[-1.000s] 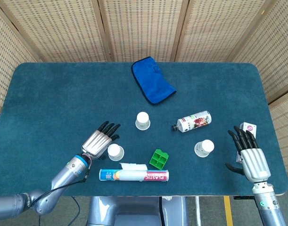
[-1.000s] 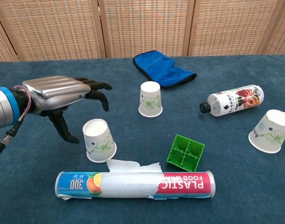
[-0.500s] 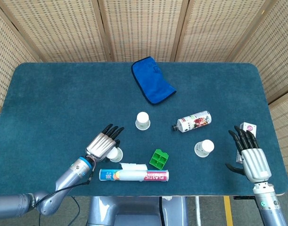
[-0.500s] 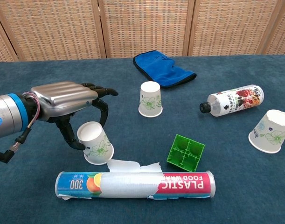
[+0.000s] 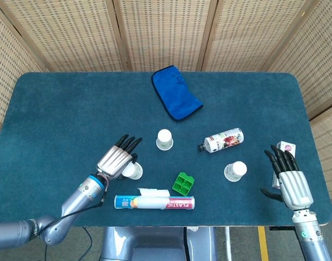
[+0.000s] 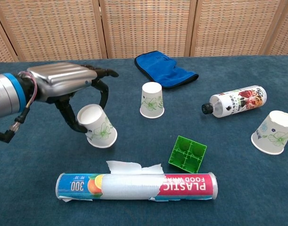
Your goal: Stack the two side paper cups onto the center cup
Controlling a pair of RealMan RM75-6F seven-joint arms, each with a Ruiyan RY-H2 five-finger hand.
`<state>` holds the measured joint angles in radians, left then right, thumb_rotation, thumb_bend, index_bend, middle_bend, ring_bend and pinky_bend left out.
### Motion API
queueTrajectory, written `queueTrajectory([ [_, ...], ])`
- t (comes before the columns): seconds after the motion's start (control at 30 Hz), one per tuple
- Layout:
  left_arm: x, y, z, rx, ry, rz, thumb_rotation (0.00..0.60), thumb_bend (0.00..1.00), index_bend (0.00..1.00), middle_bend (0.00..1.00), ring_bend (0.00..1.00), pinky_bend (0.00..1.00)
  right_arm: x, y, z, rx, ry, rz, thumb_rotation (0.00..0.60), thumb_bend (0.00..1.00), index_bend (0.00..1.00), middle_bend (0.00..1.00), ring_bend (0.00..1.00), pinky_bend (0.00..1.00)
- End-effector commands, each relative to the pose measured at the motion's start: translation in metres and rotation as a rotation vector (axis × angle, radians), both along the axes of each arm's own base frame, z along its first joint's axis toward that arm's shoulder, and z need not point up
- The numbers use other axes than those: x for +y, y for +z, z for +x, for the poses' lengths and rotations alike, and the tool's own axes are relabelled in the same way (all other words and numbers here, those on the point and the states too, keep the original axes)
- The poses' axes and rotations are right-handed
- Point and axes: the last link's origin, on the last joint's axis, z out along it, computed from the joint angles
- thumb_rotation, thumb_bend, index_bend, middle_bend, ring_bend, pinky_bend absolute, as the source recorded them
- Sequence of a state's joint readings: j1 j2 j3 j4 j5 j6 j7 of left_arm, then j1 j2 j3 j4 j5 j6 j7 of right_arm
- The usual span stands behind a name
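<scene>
Three white paper cups with a green leaf print, all upside down, two on the dark blue felt table (image 5: pixel 57 109): left cup (image 6: pixel 97 126) lifted just off it, tipped and pinched between thumb and fingers of the left hand (image 6: pixel 63 87), centre cup (image 6: pixel 152 100) upright on its rim just in front of the folded blue cloth (image 6: pixel 165 69), right cup (image 6: pixel 273 132) upright near the table's right side. Probably very light, thin-walled and easily crushed, likely slick on the outside; best taken softly around the mid wall, not squeezed at the rim. Right hand (image 5: pixel 289 179) resting open beside the table edge, fingers spread, holding nothing. Readable writing: "PLASTIC FOOD WRAP" and "300" on the long round wrap roll (image 6: pixel 136 186); label on the lying white bottle (image 6: pixel 235 100) too small to read.
</scene>
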<state>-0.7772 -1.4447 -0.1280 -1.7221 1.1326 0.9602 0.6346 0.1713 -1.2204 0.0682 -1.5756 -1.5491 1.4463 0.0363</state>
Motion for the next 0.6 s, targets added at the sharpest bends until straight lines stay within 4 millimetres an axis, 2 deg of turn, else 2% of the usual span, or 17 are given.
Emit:
queueTrajectory([
  [0.03,0.009,0.007,0.012,-0.012,-0.011,0.018,0.600,0.11,0.52,0.00,0.00,0.00,-0.002,0.000,-0.001,-0.001,-0.006,0.003,0.600,0.02,0.04,0.00,0.00,0.00],
  [0.23,0.026,0.007,0.029,-0.052,-0.010,0.043,0.600,0.11,0.51,0.00,0.00,0.00,-0.005,-0.002,-0.006,-0.008,-0.033,0.014,0.600,0.02,0.04,0.00,0.00,0.00],
  [0.4,0.059,-0.004,0.063,-0.131,-0.010,0.095,0.600,0.11,0.50,0.00,0.00,0.00,-0.011,-0.001,-0.014,-0.024,-0.066,0.022,0.600,0.02,0.04,0.00,0.00,0.00],
  [0.6,0.074,-0.010,0.085,-0.181,-0.027,0.132,0.600,0.11,0.51,0.00,0.00,0.00,-0.015,0.000,-0.019,-0.037,-0.085,0.027,0.600,0.02,0.04,0.00,0.00,0.00],
])
